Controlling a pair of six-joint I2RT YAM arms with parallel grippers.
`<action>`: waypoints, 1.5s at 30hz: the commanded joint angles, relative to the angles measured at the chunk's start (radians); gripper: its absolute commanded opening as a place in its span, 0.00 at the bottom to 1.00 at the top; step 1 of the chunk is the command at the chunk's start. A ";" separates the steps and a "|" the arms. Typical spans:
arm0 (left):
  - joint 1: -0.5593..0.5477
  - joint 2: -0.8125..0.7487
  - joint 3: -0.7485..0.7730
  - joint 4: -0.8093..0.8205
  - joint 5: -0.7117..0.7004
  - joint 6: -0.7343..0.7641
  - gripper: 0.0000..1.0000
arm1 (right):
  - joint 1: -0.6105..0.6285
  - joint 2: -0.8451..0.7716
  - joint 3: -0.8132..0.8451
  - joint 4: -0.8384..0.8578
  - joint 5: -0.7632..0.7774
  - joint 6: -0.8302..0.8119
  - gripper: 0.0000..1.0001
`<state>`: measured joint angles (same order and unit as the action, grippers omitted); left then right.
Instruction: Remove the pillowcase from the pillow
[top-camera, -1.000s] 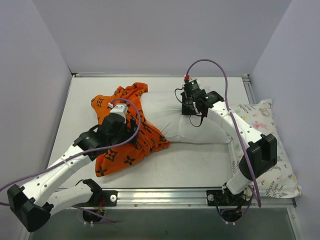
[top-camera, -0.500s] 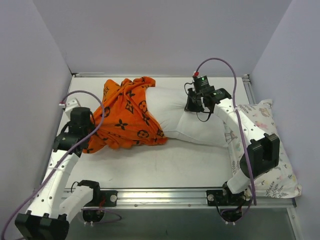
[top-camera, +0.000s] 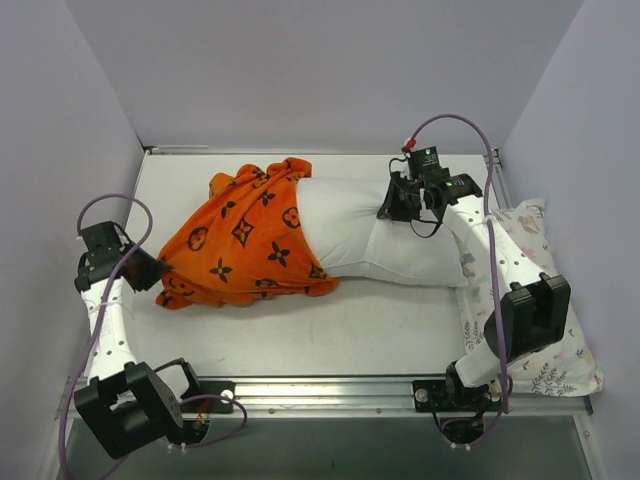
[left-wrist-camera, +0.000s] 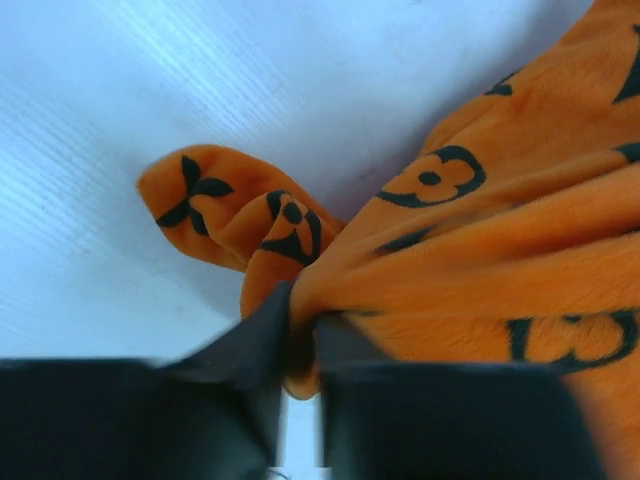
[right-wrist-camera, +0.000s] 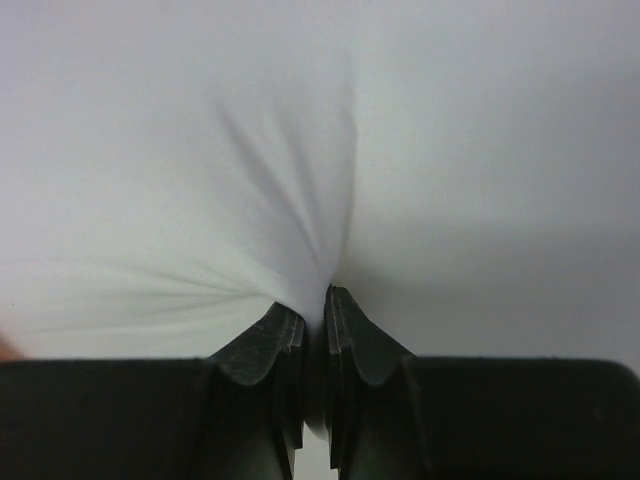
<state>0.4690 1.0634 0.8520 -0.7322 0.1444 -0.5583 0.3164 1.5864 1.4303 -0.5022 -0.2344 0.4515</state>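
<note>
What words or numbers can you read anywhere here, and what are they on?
None can be read.
The orange pillowcase has only black flower and circle shapes, with no letters I can make out.
The white pillow is plain where it shows.
The small pillow at the right edge has only a pale flower print.

1. Bright orange pillowcase (top-camera: 245, 245), black flower and star motifs; rumpled, fanned out over left of surface (top-camera: 400, 330), covering pillow's left end.
2. Plain white pillow (top-camera: 400, 250), lying lengthwise; right part bare, creased.
</note>
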 joint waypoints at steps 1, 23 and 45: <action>-0.079 -0.016 0.120 0.120 -0.058 0.084 0.34 | -0.045 -0.091 0.021 -0.019 0.148 -0.014 0.00; -0.827 0.072 0.183 0.073 -0.486 0.117 0.35 | 0.130 -0.085 0.082 -0.052 0.277 -0.016 0.00; -0.069 0.030 0.071 0.123 -0.315 0.035 0.00 | -0.095 -0.138 0.071 -0.070 0.176 -0.019 0.00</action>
<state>0.3260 1.0721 0.9253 -0.6510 -0.0223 -0.5270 0.3126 1.5143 1.4643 -0.5789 -0.2379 0.4606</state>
